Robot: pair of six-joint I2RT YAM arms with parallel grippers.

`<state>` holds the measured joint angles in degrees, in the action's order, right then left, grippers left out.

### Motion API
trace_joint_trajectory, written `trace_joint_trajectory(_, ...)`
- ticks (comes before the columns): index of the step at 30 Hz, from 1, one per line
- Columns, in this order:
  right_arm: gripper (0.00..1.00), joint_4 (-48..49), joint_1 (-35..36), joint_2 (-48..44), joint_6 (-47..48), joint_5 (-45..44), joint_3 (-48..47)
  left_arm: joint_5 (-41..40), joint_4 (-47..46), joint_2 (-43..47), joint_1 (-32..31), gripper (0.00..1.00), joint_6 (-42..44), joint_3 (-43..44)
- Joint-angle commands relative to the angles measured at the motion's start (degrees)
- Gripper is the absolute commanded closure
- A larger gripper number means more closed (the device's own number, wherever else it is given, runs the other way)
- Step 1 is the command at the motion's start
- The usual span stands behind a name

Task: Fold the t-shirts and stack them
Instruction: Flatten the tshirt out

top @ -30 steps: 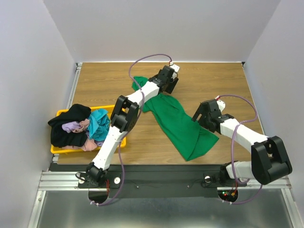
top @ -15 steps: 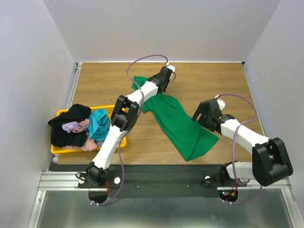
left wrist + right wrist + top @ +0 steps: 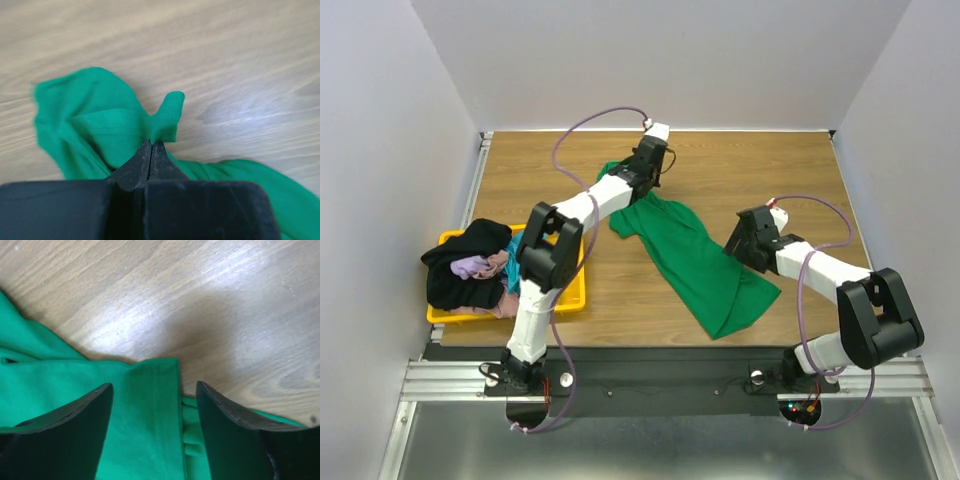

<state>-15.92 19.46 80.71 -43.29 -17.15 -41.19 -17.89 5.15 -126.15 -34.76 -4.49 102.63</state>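
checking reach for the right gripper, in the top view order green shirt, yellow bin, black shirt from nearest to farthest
1. green shirt: directly beneath the right gripper, mid-table.
2. yellow bin: far to the left, near edge.
3. black shirt: heaped at the bin's left end.

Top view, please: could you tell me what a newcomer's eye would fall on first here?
The green shirt sprawls diagonally across the middle of the table. The left claw is shut on its far corner, pinching up a small peak, while the right claw hangs open over its right hem. At the left edge, a yellow bin holds a heap of other shirts, black, teal and pink.
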Motion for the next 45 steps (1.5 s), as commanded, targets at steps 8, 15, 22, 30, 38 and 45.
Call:
trace_joint_trajectory(8, 0.37, 3.4, -0.5, 5.8, 0.0, -4.2, -4.5, -5.4, -17.6, 22.0, 0.0, 1.00, -10.0, -21.5)
trace_joint_trajectory(15, 0.51, 4.9, -0.5, 10.4, -1.3, -4.7, -3.5, -7.3, -18.1, 26.0, 0.0, 1.00, -12.2, -26.3)
trace_joint_trajectory(22, 0.73, 5.8, -0.5, 12.3, -1.3, -1.8, -3.4, -9.3, -18.6, 29.3, 0.0, 1.00, -12.6, -28.8)
trace_joint_trajectory(30, 1.00, 6.1, -0.5, 4.5, 3.0, -3.1, -5.3, -9.7, -18.7, 33.7, 0.0, 1.00, -13.3, -29.9)
trace_joint_trajectory(38, 1.00, 6.1, -0.4, -10.6, 8.8, 1.0, -4.0, -7.7, -18.6, 41.2, 0.0, 1.00, -14.3, -33.4)
trace_joint_trajectory(45, 0.99, 6.0, -0.5, -12.9, 10.1, 0.3, -1.0, -7.7, -18.1, 44.1, -0.1, 1.00, -15.7, -35.9)
